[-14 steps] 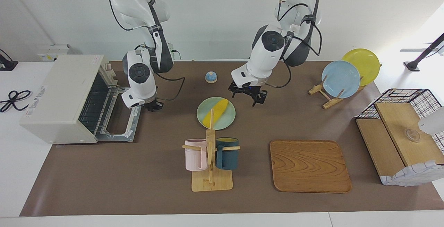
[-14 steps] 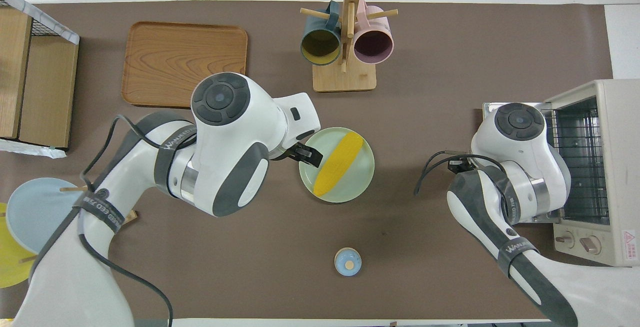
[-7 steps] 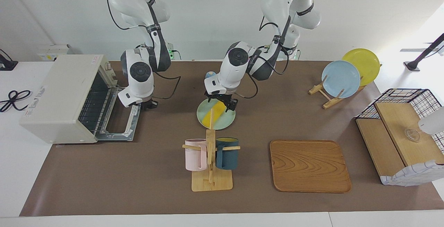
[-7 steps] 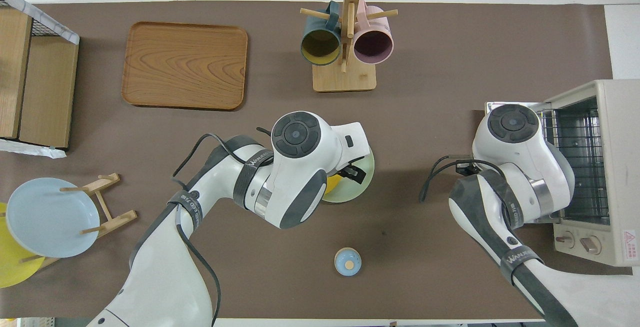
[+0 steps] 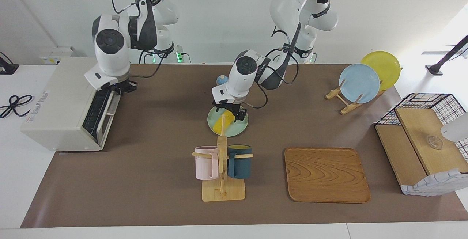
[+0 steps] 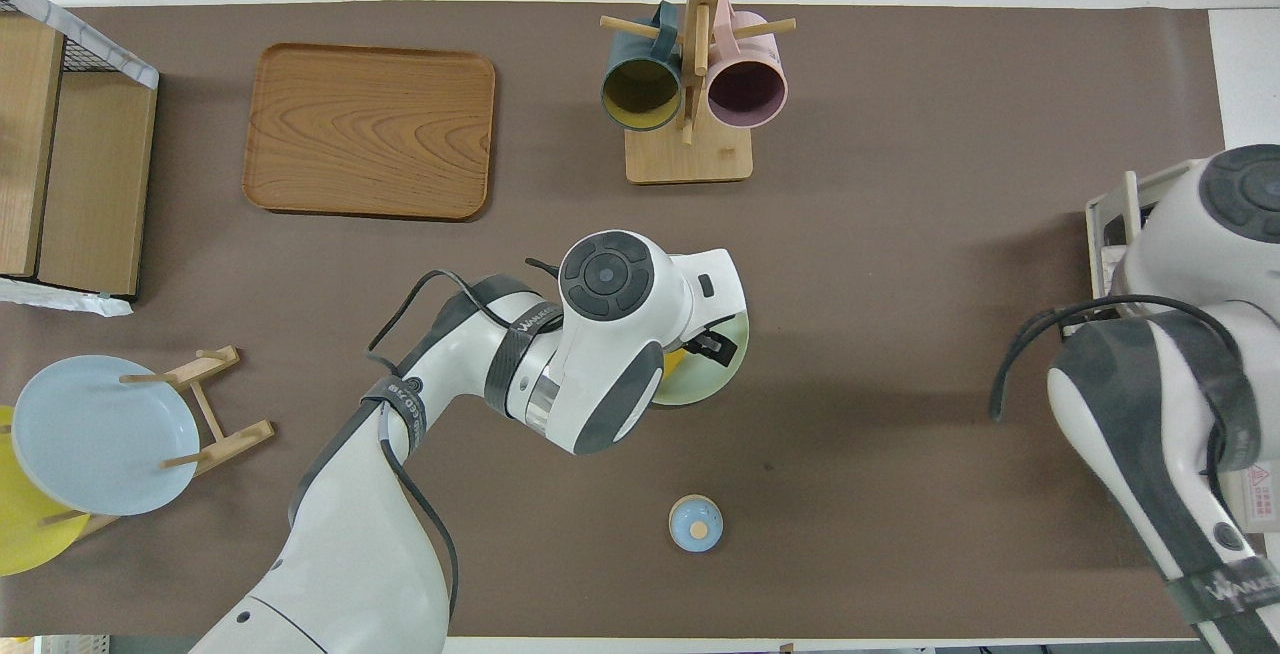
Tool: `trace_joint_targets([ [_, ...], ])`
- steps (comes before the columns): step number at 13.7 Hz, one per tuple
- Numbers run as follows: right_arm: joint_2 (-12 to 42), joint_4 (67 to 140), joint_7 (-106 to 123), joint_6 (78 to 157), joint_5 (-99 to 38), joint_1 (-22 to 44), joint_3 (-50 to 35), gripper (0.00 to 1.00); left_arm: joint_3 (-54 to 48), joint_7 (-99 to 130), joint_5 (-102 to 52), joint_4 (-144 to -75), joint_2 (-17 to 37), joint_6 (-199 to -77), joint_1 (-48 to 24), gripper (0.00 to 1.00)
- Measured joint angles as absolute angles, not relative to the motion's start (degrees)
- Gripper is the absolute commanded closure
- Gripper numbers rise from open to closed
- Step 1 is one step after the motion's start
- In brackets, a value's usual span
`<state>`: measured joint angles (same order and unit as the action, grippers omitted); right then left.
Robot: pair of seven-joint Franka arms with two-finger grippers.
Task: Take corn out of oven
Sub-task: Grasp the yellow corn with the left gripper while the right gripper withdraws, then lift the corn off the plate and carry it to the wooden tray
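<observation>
We are positioning our right hand (image 5: pixel 122 86) at the top edge of the oven (image 5: pixel 65 103), whose door is standing nearly closed at the right arm's end of the tabletop (image 5: pixel 146 180); we cannot tell whether that hand's fingers are apart or together. We are lowering our left hand (image 5: pixel 231 110) onto the green plate (image 5: pixel 239 126) near the middle of the tabletop, nearer to us than the mug rack (image 5: pixel 222 173). The corn (image 5: pixel 221 123) is lying on that plate, outside the oven, with the left hand's fingers set apart to either side of its upper end.

corn (image 5: pixel 222 121) half hidden under left pincer (image 5: pixel 230 112), grip unclear
</observation>
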<state>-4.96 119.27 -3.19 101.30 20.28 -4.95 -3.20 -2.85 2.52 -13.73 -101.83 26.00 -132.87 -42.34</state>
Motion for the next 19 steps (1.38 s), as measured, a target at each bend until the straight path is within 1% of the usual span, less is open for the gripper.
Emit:
trace_joint_targets([
  [1, -5.7, 119.1, -1.2, 101.5, 20.4, -6.5, -2.8, 0.8, -2.8, 2.8, -13.7, -101.8, 26.2, -133.1, -42.5, 0.0],
  [3, -5.8, 118.1, -0.5, 101.2, 20.1, -6.9, -2.7, 0.79, -2.8, 3.3, -13.7, -101.9, 26.2, -133.3, -42.6, 0.0],
  [4, -5.7, 116.5, -0.5, 99.9, 19.3, -6.6, -2.9, 0.78, -2.8, 3.4, -13.7, -102.1, 26.2, -133.5, -42.6, 0.11],
  [5, -5.4, 113.7, -0.5, 97.2, 18.0, -6.2, -3.3, 0.72, -2.8, 3.8, -13.7, -102.4, 26.2, -134.1, -42.8, 0.35],
  [6, -4.9, 109.7, -0.5, 93.7, 16.1, -5.9, -3.7, 0.67, -2.8, 4.2, -13.7, -102.6, 26.2, -134.4, -42.9, 0.52],
  [7, -4.3, 105.4, -0.5, 90.4, 14.0, -5.5, -3.8, 0.6, -2.8, 4.7, -13.7, -102.7, 26.2, -134.6, -43.1, 0.74],
  [8, -3.7, 101.1, -0.5, 87.3, 11.9, -4.9, -3.9, 0.52, -2.8, 5.1, -13.7, -102.7, 26.2, -134.6, -43.2, 0.9],
  [9, -3.1, 97.5, -0.5, 85.0, 10.1, -4.3, -4.0, 0.43, -2.8, 5.4, -13.7, -102.7, 26.2, -134.6, -43.2, 1.0],
  [11, -2.2, 93.0, -0.5, 82.6, 6.8, -3.6, -4.0, 0.08, -2.4, 5.7, -13.8, -102.3, 26.2, -134.3, -43.1, 1.0],
  [12, -2.0, 92.3, -0.5, 81.9, 5.7, -3.5, -4.0, 0.0, -2.1, 6.0, -13.8, -101.9, 26.2, -133.9, -42.9, 1.0],
  [15, -1.5, 91.7, -0.5, 81.1, 3.5, -3.5, -4.0, 0.0, -1.6, 6.3, -13.8, -99.7, 24.9, -129.7, -39.2, 1.0],
  [19, -0.9, 89.8, 1.0, 81.1, 3.2, -3.6, -3.8, 0.0, -1.1, 6.3, -13.8, -98.6, 17.7, -120.6, -29.0, 1.0],
])
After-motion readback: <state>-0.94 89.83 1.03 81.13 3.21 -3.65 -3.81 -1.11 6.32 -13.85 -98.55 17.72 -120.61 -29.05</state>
